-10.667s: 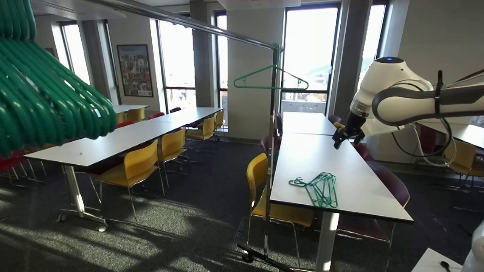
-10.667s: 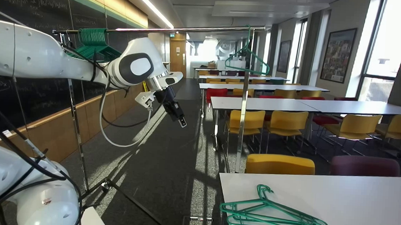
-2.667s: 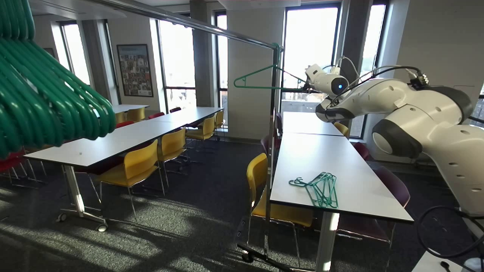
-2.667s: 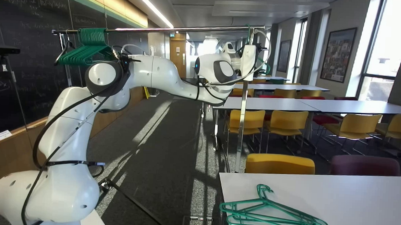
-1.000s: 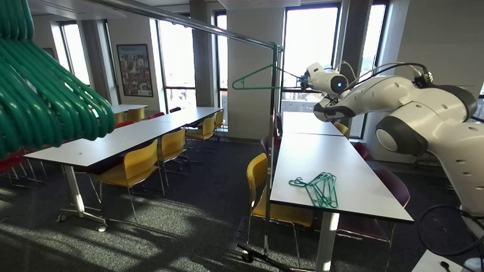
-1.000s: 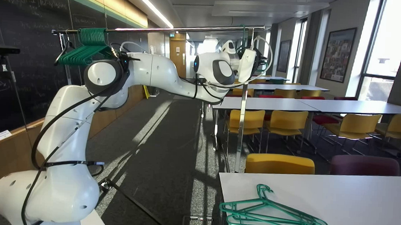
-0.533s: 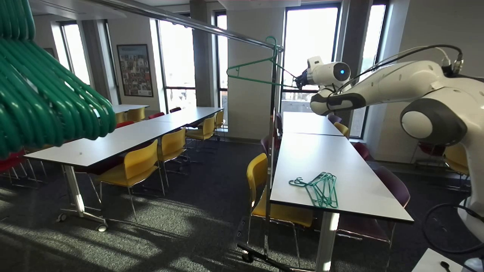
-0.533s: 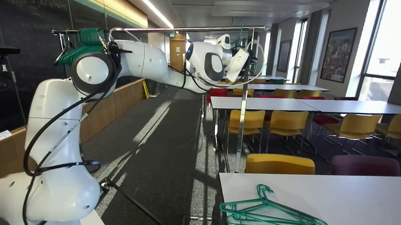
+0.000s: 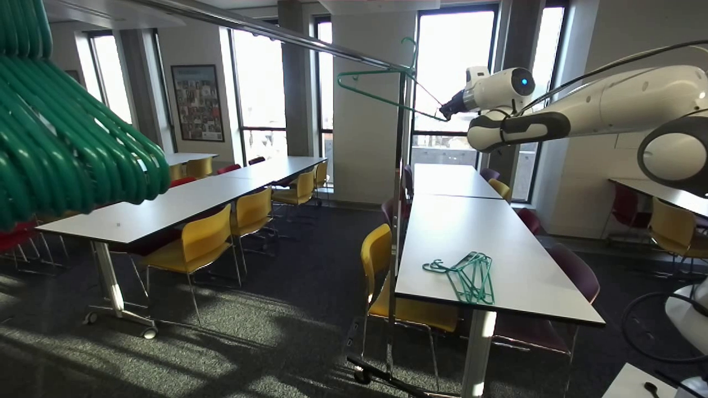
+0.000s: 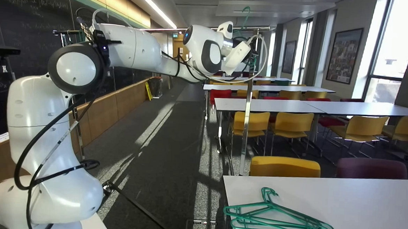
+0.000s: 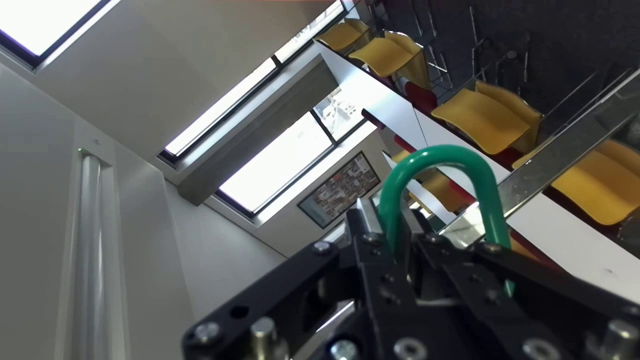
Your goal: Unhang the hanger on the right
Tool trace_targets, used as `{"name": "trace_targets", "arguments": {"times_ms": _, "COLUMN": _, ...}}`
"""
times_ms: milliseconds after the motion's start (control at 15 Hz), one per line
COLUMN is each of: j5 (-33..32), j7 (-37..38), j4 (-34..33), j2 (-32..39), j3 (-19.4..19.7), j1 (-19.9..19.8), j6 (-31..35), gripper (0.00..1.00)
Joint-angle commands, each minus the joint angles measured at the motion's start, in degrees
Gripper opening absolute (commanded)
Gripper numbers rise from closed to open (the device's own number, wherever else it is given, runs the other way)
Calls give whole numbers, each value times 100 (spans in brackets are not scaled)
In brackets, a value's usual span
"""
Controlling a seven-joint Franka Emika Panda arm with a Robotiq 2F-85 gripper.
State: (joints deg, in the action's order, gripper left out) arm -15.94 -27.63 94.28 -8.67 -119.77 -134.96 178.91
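In an exterior view the green hanger on the right [image 9: 371,72] is tilted, its left end higher than its right. Its hook [image 9: 415,52] stands above the metal rail [image 9: 310,42], near the rail's end. At the hanger's right lower corner my gripper [image 9: 446,112] is shut on it. The wrist view shows the rounded green corner of the hanger [image 11: 447,153] rising between the fingers of the gripper [image 11: 391,217]. An exterior view has the hook [image 10: 247,16] above the rail too, while my wrist hides most of the hanger there.
More green hangers [image 9: 77,143] hang bunched at the rail's far left. Several others lie on a white table [image 9: 453,226] below, seen as a green pile [image 10: 275,219]. The rack's upright post [image 9: 397,193] stands close to the held hanger. A yellow chair [image 9: 377,260] is beside the table.
The gripper has moved up with the hanger in it. The hook rose from resting over the rail to well above it, and the hanger tilted. The arm's elbow drew back.
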Motion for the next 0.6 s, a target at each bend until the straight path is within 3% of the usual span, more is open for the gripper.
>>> {"name": "trace_targets", "arguments": {"times_ms": 0, "j5": -477, "j7": -79, "j4": 458, "j2": 545, "j3": 252, "j1": 304, "j6": -117, "gripper": 3}}
{"name": "trace_targets", "arguments": {"times_ms": 533, "j5": -1695, "j7": 54, "j4": 1058, "j2": 874, "j3": 905, "j1": 368, "j6": -157, "gripper": 3}}
